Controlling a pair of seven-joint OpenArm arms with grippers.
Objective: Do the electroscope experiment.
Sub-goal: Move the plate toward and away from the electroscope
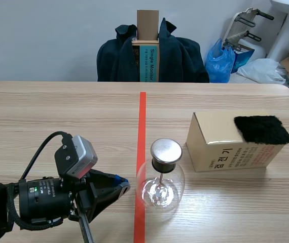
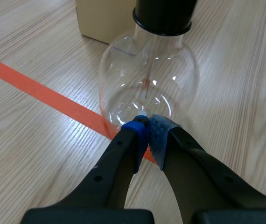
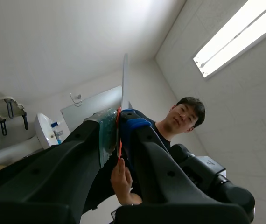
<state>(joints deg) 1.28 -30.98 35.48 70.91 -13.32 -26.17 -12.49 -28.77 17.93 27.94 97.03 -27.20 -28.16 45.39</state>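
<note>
Two claws, both closed or nearly so. The left claw lies low over the desk at near left. Its blue pads are pressed almost together w/ nothing btwn them, and the tips sit right at the glass of the electroscope, low on its left side. Can't tell if they actually touch it.

An orange-red tape line runs near to far down the desk's middle. The electroscope stands upright just right of it, w/ its bulb overlapping the tape edge. It's a clear round flask w/ a black stopper, a flat metal disc on top and a thin rod hanging inside.

Just right of the flask, and a bit farther, is a cardboard box lying on its side, apart from the glass. A black fuzzy cloth rests on the box's top at its right end.

The right claw isn't in the scene view. Its own view shows it aimed up at ceiling & wall, clamped on a thin flat strip that stands edge-on btwn the pads. A person's hand is at the strip's lower end, below the pads.
</note>
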